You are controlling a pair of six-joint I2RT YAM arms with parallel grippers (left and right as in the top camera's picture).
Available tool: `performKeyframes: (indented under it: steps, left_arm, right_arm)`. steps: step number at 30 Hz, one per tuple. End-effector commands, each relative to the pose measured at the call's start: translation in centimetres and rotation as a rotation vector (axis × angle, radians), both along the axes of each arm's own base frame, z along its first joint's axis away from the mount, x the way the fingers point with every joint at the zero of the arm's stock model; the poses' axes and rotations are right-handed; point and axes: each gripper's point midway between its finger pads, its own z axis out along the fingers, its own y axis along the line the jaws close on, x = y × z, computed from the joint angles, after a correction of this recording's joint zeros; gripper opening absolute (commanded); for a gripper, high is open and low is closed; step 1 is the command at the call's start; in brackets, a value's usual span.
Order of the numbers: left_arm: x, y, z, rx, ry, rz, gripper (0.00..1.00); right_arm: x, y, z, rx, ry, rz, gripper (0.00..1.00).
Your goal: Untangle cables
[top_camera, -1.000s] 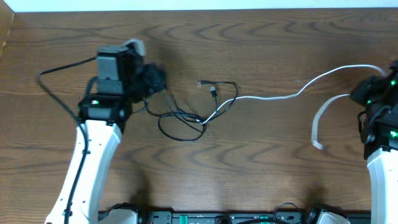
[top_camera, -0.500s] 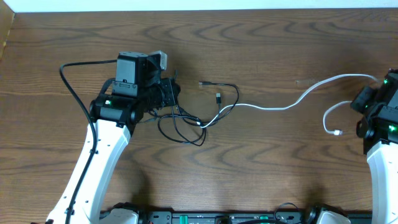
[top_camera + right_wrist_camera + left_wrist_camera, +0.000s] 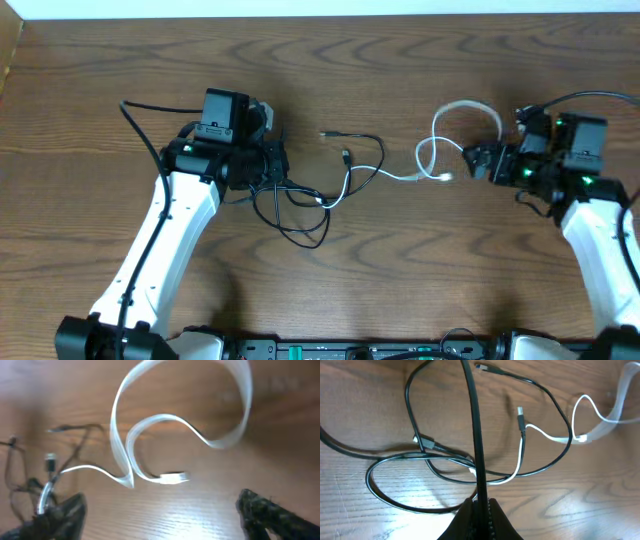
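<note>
Jaws on the left gripper [image 3: 479,506] are pressing together on the black cable [image 3: 474,435], which is running taut from between the fingers up across the wrist view. Beneath that strand, the rest of the black cable is lying in loose overlapping loops on the wooden table [image 3: 400,290], just right of the left gripper in the overhead view, with two small black plugs [image 3: 482,367] lying at the far end. The white cable [image 3: 150,420] is crossing through those loops near the middle of the table, then trailing rightward and curling into two open loops in front of the right gripper [image 3: 160,504]. That gripper's jaws are standing wide apart (each finger is showing at an opposite bottom corner of its wrist view), and nothing is sitting clamped between them. The white plug [image 3: 175,477] is lying on the wood ahead of them. Both grippers are hovering well apart, with the tangle sitting nearer the left one.
</note>
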Motion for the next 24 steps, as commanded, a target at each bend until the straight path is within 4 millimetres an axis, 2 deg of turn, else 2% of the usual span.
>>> performKeyframes:
  steps: [1, 3, 6, 10, 14, 19, 24]
  left_arm:
    - [0.0, 0.1, -0.2, 0.013, -0.002, -0.012, 0.08]
    - [0.0, 0.1, -0.2, 0.013, -0.002, -0.012, 0.08]
    - [0.0, 0.1, -0.2, 0.013, -0.002, -0.012, 0.08]
    - [0.0, 0.1, -0.2, 0.013, -0.002, -0.012, 0.08]
    - [0.0, 0.1, -0.2, 0.013, -0.001, -0.012, 0.08]
    - [0.0, 0.1, -0.2, 0.013, -0.001, -0.012, 0.08]
    - [0.0, 0.1, -0.2, 0.013, -0.001, -0.012, 0.08]
  right_arm:
    - [-0.4, -0.7, -2.2, -0.066, 0.081, -0.007, 0.99]
    - [-0.5, 0.3, -2.5, -0.011, 0.093, 0.025, 0.99]
    - [-0.2, 2.6, -1.8, 0.111, 0.065, 0.101, 0.99]
    - [0.2, 4.1, -1.3, 0.137, 0.039, 0.14, 0.97]
    - [0.2, 5.2, -2.4, 0.024, 0.067, 0.121, 0.86]
    - [0.4, 5.9, -3.6, -0.111, 0.088, 0.05, 0.66]
    - [1.4, 8.2, -5.2, -0.118, 0.085, 0.059, 0.58]
